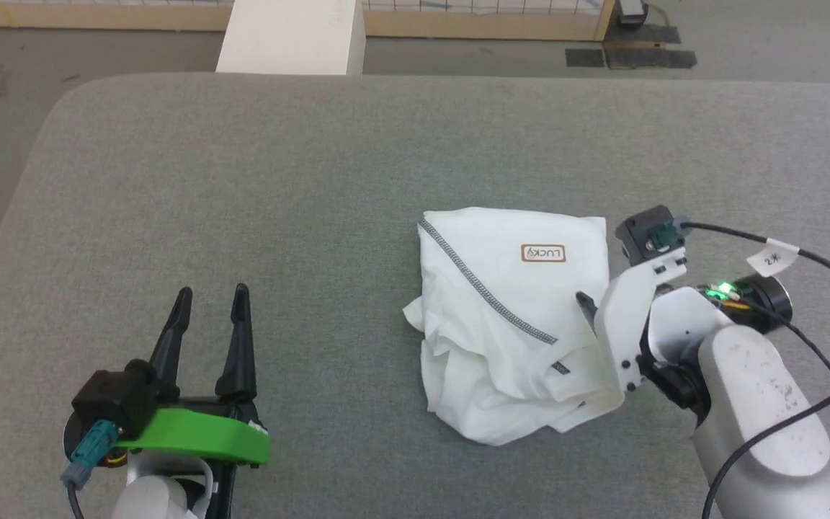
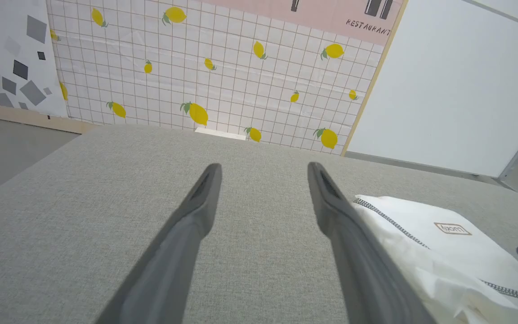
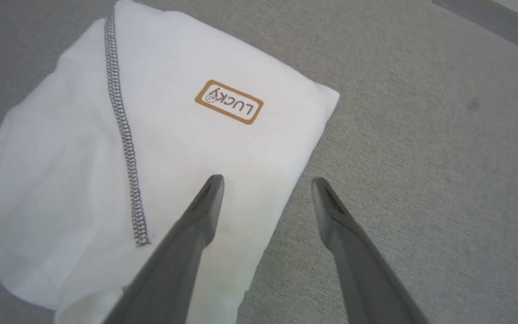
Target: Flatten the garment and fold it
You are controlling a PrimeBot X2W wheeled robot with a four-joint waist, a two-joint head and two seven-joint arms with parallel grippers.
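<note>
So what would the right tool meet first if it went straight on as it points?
Probably the garment: the right tool straddles its edge, so one finger would land on the grey tabletop instead. Depth unclear.

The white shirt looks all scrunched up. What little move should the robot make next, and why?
Probably lower the open right claw and pinch the garment's edge: one finger sits over the cloth, one over the table, and the crumpled shirt needs spreading before folding.
</note>
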